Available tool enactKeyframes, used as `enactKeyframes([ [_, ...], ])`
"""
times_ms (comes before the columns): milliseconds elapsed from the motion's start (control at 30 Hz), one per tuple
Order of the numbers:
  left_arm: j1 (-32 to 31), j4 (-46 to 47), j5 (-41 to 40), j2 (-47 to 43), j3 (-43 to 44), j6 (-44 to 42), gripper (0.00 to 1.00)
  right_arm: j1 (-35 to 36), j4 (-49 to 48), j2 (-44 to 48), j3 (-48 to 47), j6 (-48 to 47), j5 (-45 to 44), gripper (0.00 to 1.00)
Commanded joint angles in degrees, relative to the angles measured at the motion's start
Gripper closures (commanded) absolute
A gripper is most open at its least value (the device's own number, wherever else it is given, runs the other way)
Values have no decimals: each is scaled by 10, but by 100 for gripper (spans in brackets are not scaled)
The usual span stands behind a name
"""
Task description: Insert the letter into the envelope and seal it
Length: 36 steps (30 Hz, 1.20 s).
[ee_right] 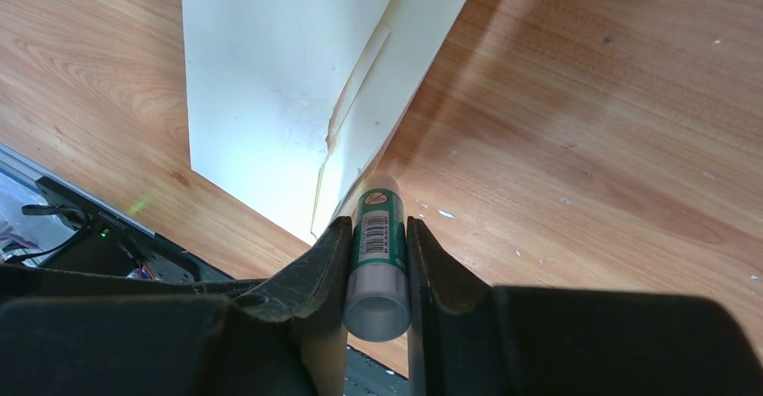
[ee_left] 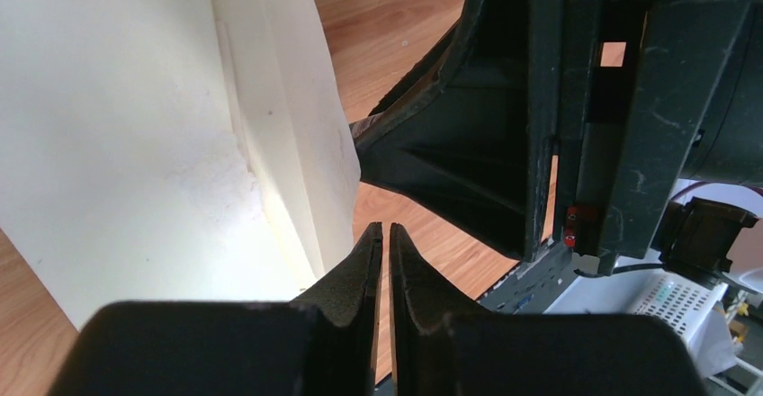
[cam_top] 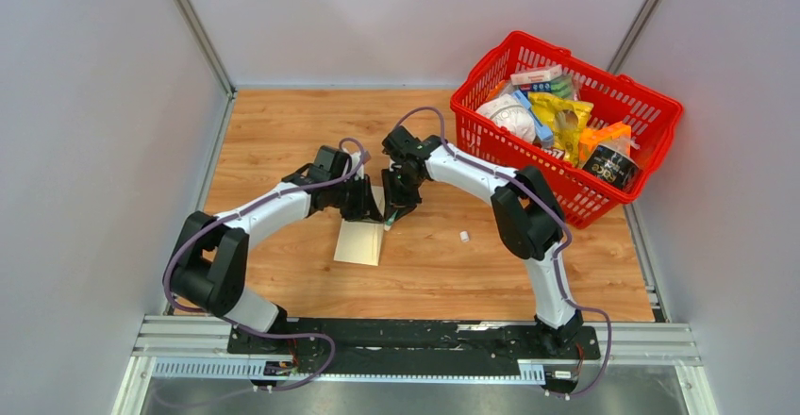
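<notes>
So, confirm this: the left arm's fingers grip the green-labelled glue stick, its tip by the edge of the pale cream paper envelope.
Not quite: it is the right arm's fingers that grip the green-labelled glue stick, its tip by the edge of the pale cream paper envelope. The right wrist view shows it.

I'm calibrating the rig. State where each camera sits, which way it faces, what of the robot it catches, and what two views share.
Top external: above and behind the robot, facing down on the table; left arm and right arm meet over the envelope.
Left wrist: on the left arm, facing down past the left pincer at the envelope; right arm at right.
Right wrist: on the right arm, facing down past the right pincer, shut on a glue stick.
Shared: both wrist views show the envelope.
</notes>
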<state>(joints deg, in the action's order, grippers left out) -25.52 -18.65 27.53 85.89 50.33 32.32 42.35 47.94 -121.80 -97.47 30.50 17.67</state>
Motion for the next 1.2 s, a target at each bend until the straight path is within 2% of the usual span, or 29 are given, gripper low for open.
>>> enactKeyframes([
  [0, -1, 22, 24, 2, 24, 9, 87, 5, 9, -2, -27, 6, -6, 100],
  [167, -2, 24, 42, 0, 28, 9, 87, 6, 10, -4, -29, 7, -10, 100],
  [633, -2, 32, 18, 30, 18, 3, 86, 8, 18, -8, -34, 10, -16, 100],
  [967, -2, -15, -74, 9, 25, -19, 87, 8, 21, -3, -33, 9, -19, 100],
  [1167, -3, -22, -77, 14, 29, -29, 88, 9, 24, -1, -36, 7, -23, 100],
])
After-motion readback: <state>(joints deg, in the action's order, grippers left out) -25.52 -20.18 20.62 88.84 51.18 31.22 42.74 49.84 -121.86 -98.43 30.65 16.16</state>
